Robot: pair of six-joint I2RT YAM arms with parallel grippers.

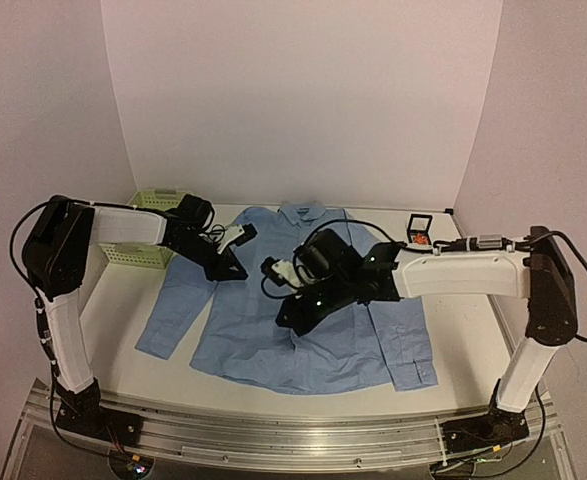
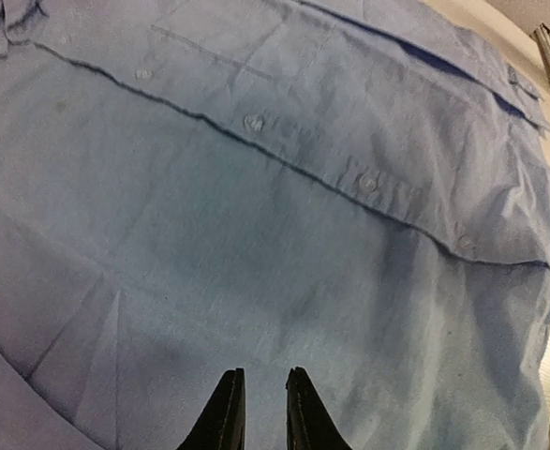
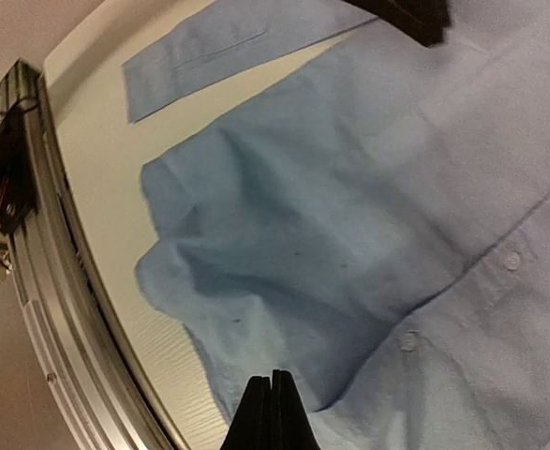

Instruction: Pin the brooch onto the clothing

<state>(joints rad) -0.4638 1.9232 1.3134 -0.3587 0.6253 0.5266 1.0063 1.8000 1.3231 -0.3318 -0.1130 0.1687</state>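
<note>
White desk, pink walls. Shirt (image 1: pixel 273 350) lies flat. Brooch (image 1: pixel 418 241) sits in box (image 1: pixel 413 224), far right (behind the right wrist). Right jaws pressed together, empty, over shirt front; left jaws slightly parted, empty. Right arm is nearer.

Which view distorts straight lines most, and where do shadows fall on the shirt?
Left wrist view: strong fisheye, the shirt and its button placket bow. Right wrist view: dark shadow on the fabric ahead of the right gripper. Top external view: even light, slightly blurry.
</note>
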